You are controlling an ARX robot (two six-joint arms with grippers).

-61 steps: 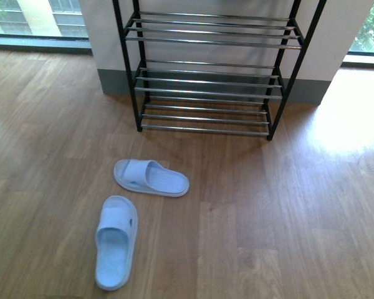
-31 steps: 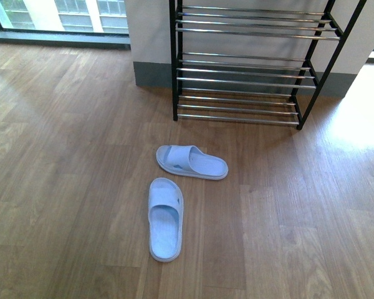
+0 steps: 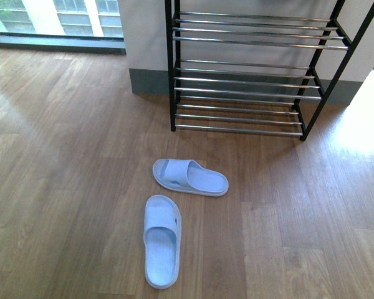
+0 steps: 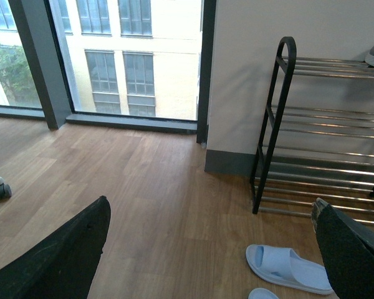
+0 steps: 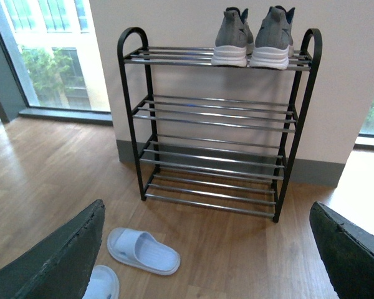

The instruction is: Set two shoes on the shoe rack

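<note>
Two pale blue slides lie on the wood floor in the front view: one (image 3: 190,177) sideways nearer the shoe rack (image 3: 249,81), the other (image 3: 161,240) lengthwise closer to me. The rack stands against the wall, and in the right wrist view a pair of grey sneakers (image 5: 255,37) sits on the top shelf of the shoe rack (image 5: 215,143). The left gripper (image 4: 212,249) is open and empty, high above the floor, with the sideways slide (image 4: 288,268) below near one finger. Also open and empty, the right gripper (image 5: 206,249) hangs above the floor in front of the rack, the sideways slide (image 5: 143,250) below it.
Floor-to-ceiling windows (image 4: 112,56) run along the wall left of the rack. A caster wheel (image 4: 1,190) shows at the edge of the left wrist view. Bright sunlight falls on the floor (image 3: 361,124) right of the rack.
The front view has shifted: the rack and slides moved right across the picture, then slightly down. The slides keep their places on the floor relative to each other.
</note>
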